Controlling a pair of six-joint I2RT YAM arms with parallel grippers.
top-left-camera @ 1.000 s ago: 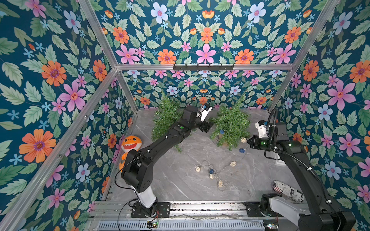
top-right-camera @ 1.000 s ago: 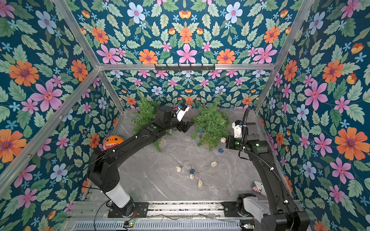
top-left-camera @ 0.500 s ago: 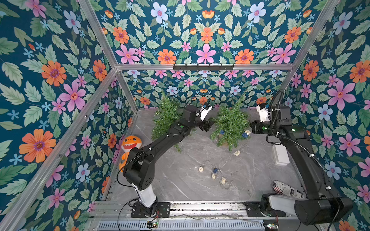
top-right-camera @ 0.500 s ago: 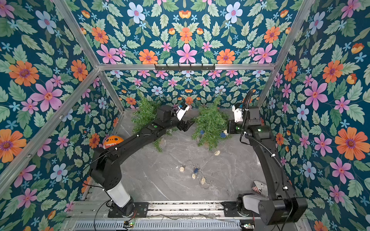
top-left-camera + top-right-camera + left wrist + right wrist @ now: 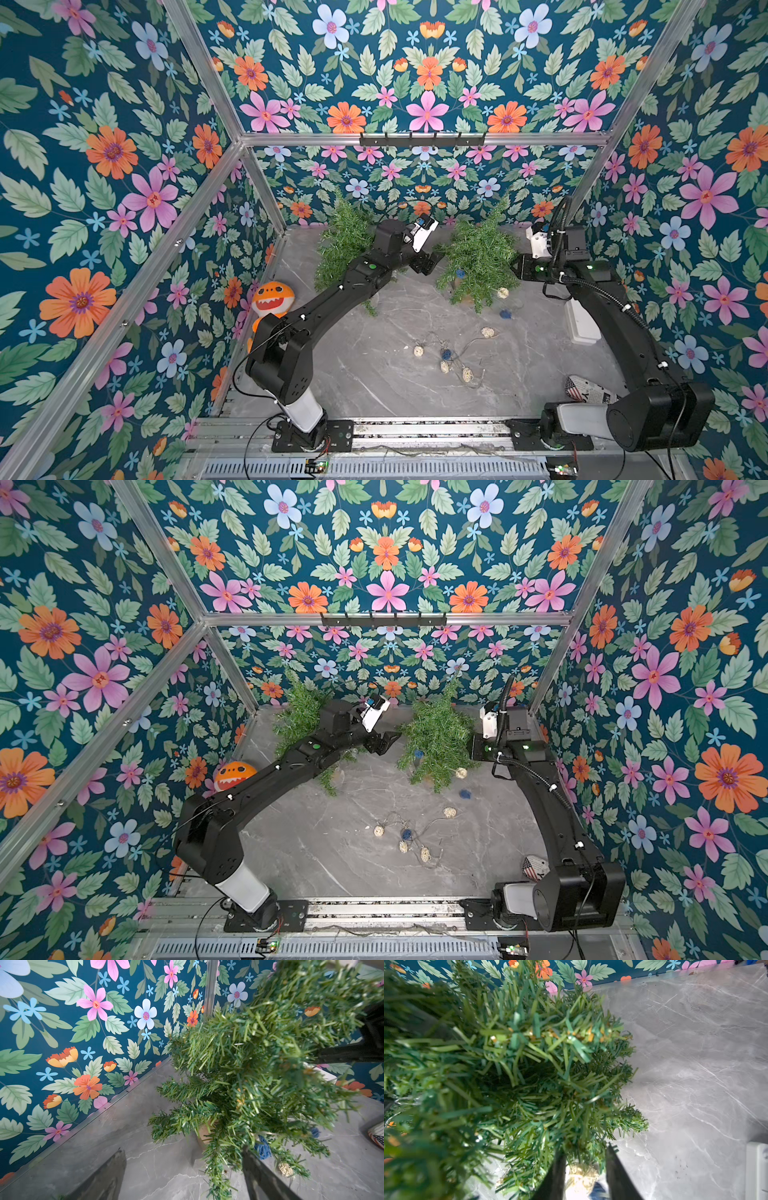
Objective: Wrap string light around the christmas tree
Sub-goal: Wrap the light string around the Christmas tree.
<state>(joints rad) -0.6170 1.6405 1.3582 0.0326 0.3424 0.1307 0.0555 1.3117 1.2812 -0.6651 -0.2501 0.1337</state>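
Observation:
The christmas tree (image 5: 478,257) (image 5: 436,735) is a small green one standing in a pot at the back of the grey table. The string light (image 5: 444,355) (image 5: 405,835) carries cream and blue woven balls. A blue ball (image 5: 459,273) sits in the branches, a cream ball (image 5: 503,293) hangs at the tree's lower right, and the rest trails on the table. My left gripper (image 5: 430,264) (image 5: 184,1150) is open at the tree's left side, holding nothing. My right gripper (image 5: 518,267) (image 5: 585,1149) is at the tree's right side with its fingers apart. The cream ball (image 5: 581,1176) shows between them, below.
A second green tree (image 5: 345,247) stands at the back left, behind my left arm. An orange shark plush (image 5: 272,297) leans on the left wall. A white box (image 5: 582,326) and a flag-printed item (image 5: 586,388) lie along the right wall.
My right arm swung from the tree's front right toward the back along its right side, dragging the string, and its jaws then parted. The left arm stayed put.

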